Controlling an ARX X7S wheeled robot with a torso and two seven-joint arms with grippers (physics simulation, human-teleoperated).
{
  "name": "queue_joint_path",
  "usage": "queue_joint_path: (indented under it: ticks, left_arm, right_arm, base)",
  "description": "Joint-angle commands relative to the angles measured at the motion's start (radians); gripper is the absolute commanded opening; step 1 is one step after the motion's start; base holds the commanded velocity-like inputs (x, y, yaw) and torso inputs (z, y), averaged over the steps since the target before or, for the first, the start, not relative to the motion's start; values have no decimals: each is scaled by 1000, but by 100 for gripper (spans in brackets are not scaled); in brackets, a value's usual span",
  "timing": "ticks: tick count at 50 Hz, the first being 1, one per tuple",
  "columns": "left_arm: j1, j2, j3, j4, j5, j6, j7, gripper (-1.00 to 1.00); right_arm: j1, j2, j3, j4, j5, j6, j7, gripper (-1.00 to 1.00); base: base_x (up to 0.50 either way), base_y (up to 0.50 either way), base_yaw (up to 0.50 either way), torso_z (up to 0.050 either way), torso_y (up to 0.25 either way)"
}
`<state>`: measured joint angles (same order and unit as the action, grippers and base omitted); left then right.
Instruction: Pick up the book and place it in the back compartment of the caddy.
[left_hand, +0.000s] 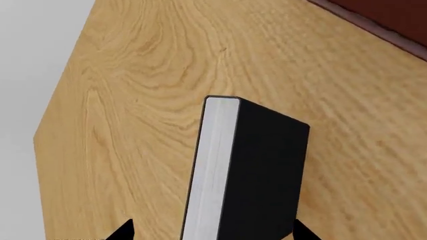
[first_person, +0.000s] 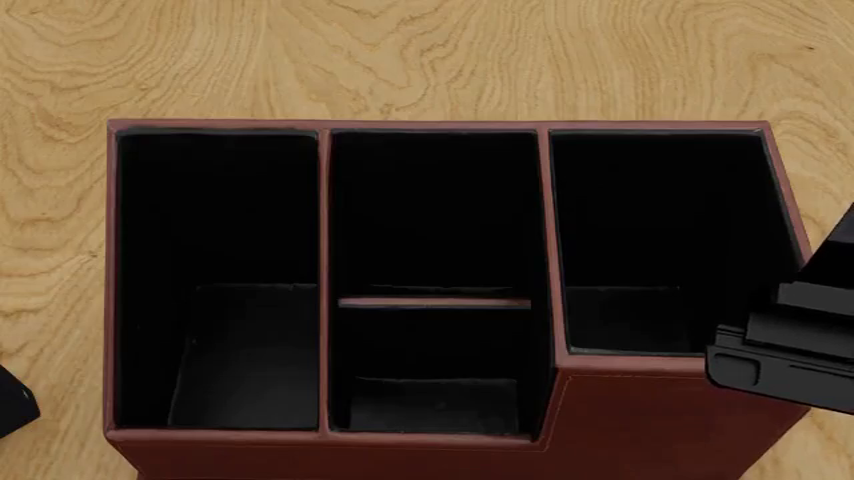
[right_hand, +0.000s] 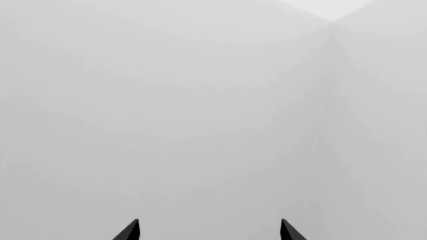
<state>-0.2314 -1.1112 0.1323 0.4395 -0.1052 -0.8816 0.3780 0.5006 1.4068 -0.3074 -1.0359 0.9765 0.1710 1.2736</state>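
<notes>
Worktop (first_person: 427, 60): pale wood grain, carrying the caddy; the left wrist view shows its edge against grey beyond.
Caddy (first_person: 641, 410): red-brown box with black cells, filling the head view. Three cells run along the far side; the middle column is split by a short divider, and the near right corner has a taller front. No book lies in any cell, so the placing is judged not yet done.
Book (left_hand: 257, 170): black cover, white page block, seen only from the left wrist, standing on the worktop with the pages turned sideways. A corner of the caddy shows well apart from it.
Left tool (left_hand: 212, 231): tips show either side of the book, open around it; probably set so to grip it for lowering edge-first into a back cell.
Right tool (right_hand: 210, 231): tips apart, nothing between them, facing blank grey wall; likely parked clear.
View gap: the head view shows the cells but not the book; only the left wrist view shows the tips around it.
</notes>
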Motion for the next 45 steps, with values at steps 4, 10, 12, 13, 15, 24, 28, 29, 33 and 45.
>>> queue_joint_path:
  ticks: [4,10,12,13,15,24,28,29,33,45]
  left_arm:
    - [-92,58,91,-151,39,66,33,100]
    - [-115,83,110,-215,46,97,34,100]
    - [-117,84,115,-222,51,98,33,100]
    - [-117,84,115,-222,51,98,33,100]
    - [-118,86,115,-223,48,96,36,100]
    - [-147,107,151,-277,66,118,44,100]
    - [-162,116,163,-296,70,125,51,100]
    - [-164,116,168,-301,74,129,50,100]
    - [-166,121,175,-315,75,133,54,100]
    - [-177,129,191,-360,84,149,58,100]
  right_arm:
    - [25,-14,-16,2,-10,10,-9,100]
    - [28,-12,-23,4,-12,7,-8,100]
    - [23,-5,-23,5,-13,-2,-5,100]
    - [23,-3,-23,5,-12,-3,-4,100]
    - [23,-2,-23,5,-12,-4,-4,100]
    - [55,-18,-31,5,0,22,-12,100]
    - [65,-14,-34,1,6,26,-8,100]
    - [66,-12,-35,1,7,26,-6,100]
    - [64,-9,-41,1,3,21,-1,100]
    - [95,-18,-58,-1,12,42,-1,100]
  base:
    - [0,0,0,0,0]
    - [0,0,0,0,0]
    - [0,0,0,0,0]
    - [0,0,0,0,0]
    - [0,0,0,0,0]
    - [0,0,0,0,0]
    - [0,0,0,0,0]
    - [0,0,0,0,0]
    - [0,0,0,0,0]
    - [0,0,0,0,0]
